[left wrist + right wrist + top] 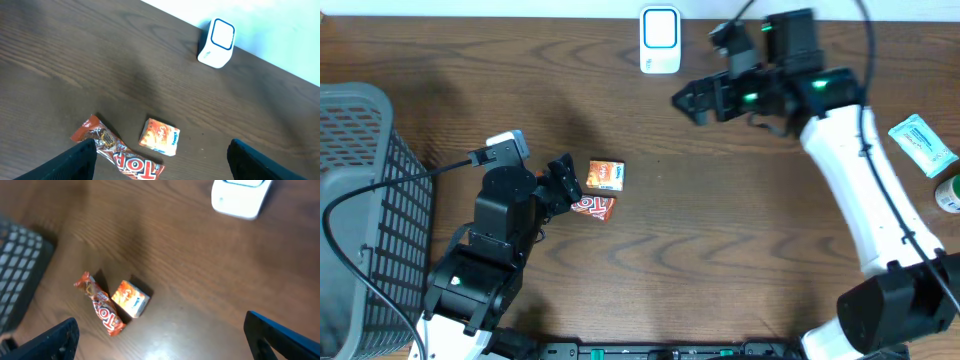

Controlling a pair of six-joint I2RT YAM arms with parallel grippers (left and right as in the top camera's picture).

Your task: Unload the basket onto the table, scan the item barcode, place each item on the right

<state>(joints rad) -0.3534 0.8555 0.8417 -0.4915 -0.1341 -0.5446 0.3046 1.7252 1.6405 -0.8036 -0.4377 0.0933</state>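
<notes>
Orange box [606, 175] and snack bar [592, 207] just beside left hand [563, 180], well apart from right hand [692, 100].
Both hands wide open, empty; scanner [660, 40] nearer right.

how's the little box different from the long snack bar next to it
The box is short and blocky; the snack bar is long and flat with a crimped end. The box shows a blue patch at one corner; the snack bar carries big white letters. Both are orange-toned and lie side by side on the table.
</notes>
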